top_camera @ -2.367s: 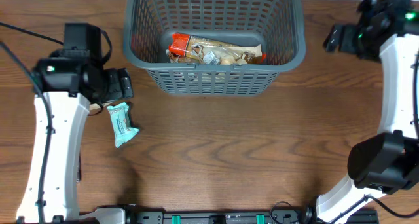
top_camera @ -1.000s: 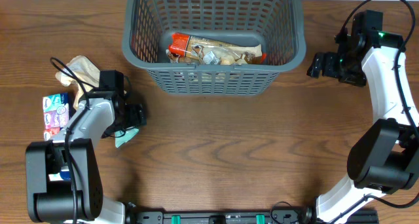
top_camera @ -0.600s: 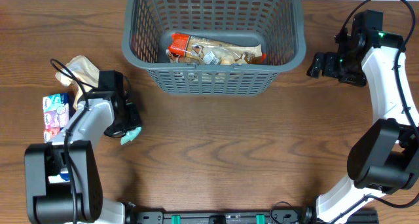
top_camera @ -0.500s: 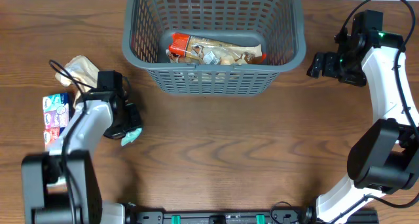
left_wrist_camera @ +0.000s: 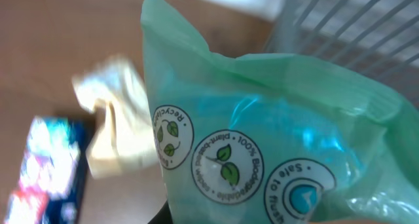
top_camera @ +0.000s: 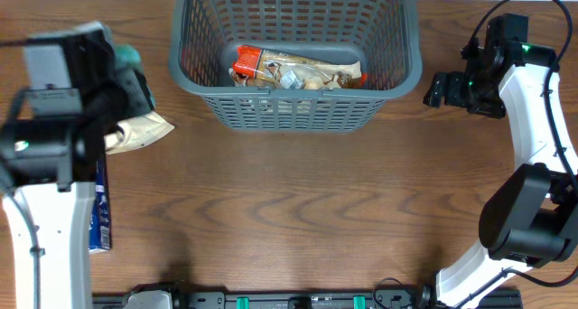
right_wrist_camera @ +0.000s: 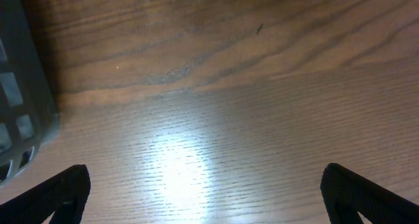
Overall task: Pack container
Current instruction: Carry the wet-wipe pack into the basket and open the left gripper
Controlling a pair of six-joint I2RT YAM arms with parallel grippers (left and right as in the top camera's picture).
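Note:
The container (top_camera: 412,67), a dark grey lattice basket, stands at the back middle of the table with a red and tan snack pack (top_camera: 298,70) on its floor. My left gripper (top_camera: 124,70) is raised high, just left of the basket, shut on a teal-green wipes pack (top_camera: 130,54). That wipes pack (left_wrist_camera: 262,139) fills the left wrist view, with the basket wall (left_wrist_camera: 347,21) behind it. My right gripper (top_camera: 443,87) hovers open beside the basket's right wall; its fingers (right_wrist_camera: 62,191) have only bare wood between them, with the basket's corner (right_wrist_camera: 26,86) at the left.
A crumpled tan pack (top_camera: 137,132) lies on the table under the left arm, also seen as the tan pack (left_wrist_camera: 118,119). A blue pack (top_camera: 99,220) lies near the left edge, blurred as the blue pack (left_wrist_camera: 49,178). Brown wood table (top_camera: 307,210) spreads in front.
My left gripper closed on the teal-green pack on the table, then lifted it high and toward the basket's left side. The right arm came down and is now still.

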